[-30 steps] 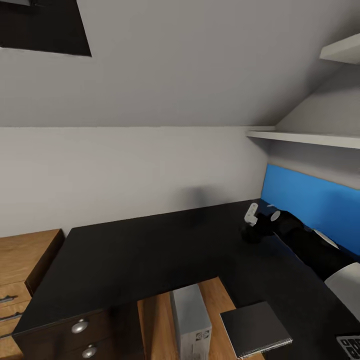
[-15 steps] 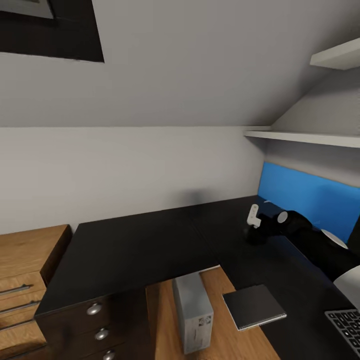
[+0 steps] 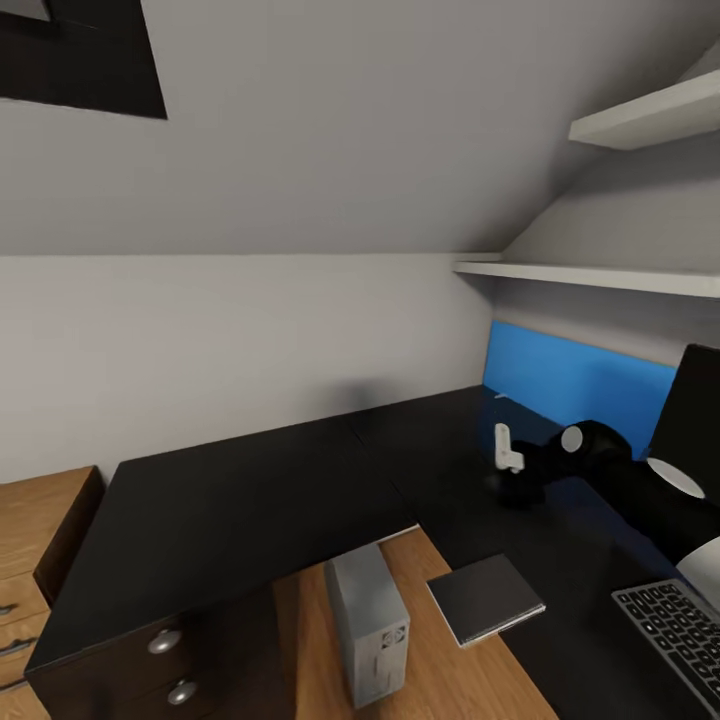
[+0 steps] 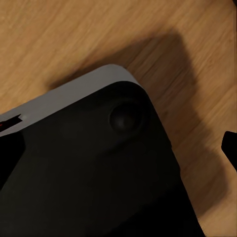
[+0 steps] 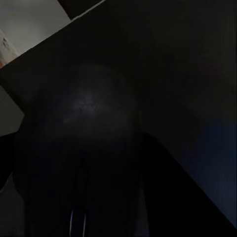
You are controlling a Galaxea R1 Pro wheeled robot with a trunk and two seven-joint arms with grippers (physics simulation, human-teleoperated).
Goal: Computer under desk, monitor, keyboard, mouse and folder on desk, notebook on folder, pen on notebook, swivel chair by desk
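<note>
Head view shows the right gripper low over the glossy black corner desk, jaws' state impossible to tell, apparently carrying a dark rounded mouse toward the slim dark keyboard for placement.

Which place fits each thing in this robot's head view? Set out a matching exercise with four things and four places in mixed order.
Things:
1. computer
2. keyboard
3. notebook
4. monitor

Places:
A. at the desk's inner edge, overhanging the floor
B. upright at the picture's right edge, before the blue panel
C. on the wooden floor, in the desk's inner corner
D. flat on the desk, at the picture's lower right corner

Pairs: 1-C, 2-D, 3-A, 4-B
</note>
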